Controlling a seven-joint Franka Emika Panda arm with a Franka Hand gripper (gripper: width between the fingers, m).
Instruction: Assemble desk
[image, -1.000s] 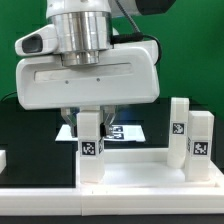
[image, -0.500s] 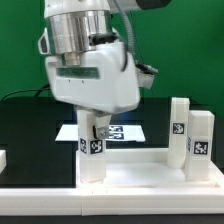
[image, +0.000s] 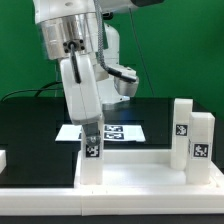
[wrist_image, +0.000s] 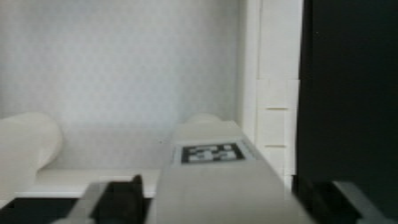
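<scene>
The gripper (image: 91, 128) stands over a tagged leg (image: 91, 158), its fingers (wrist_image: 111, 199) spread to either side; whether the pads touch it is hard to tell. That leg stands upright at the desk top (image: 140, 170), with two more legs (image: 200, 140) on the exterior view's right. The marker board (image: 122, 131) lies behind.

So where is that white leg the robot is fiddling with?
In the exterior view the leg stands upright on the desk top, toward that view's left, right under the tool. Two more legs stand at the right, and the marker board lies behind.
</scene>
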